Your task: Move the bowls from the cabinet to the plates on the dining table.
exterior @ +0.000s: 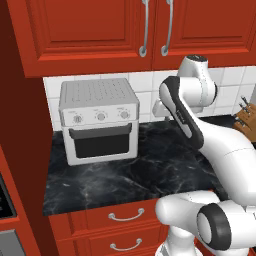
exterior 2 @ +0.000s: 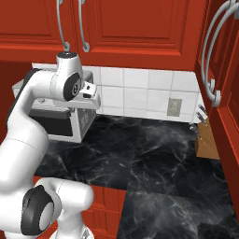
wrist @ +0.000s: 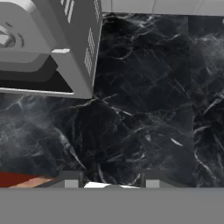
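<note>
Black marble counter (exterior: 125,170) runs under the red wall cabinet (exterior: 95,30) in the left base view, with a grey toaster oven (exterior: 98,120) at the back left against white tiles. The cabinet's panelled doors are closed, their two long curved handles (exterior: 145,30) hanging side by side and running vertically. The bowls must lie behind those doors, so they are hidden, and which way they face cannot be told. The arm folds up so the wrist sits below the door seam; the cabinet is therefore above the hand, and my judgement is that the coming move is a reach up to a handle.

Seen from the right base view, the same closed doors span the top, with the handle pair (exterior 2: 84,28) almost directly above the wrist. The gripper (exterior 2: 88,103) points down toward the counter beside the oven, away from the cabinet. A knife block (exterior 2: 205,140) stands at the far right, well apart.

Marble fills most of the hand view, with the oven's corner (wrist: 65,52) at upper left. The two fingertips (wrist: 72,180) rise at the bottom with a clear gap between them, part-spread and holding nothing.
</note>
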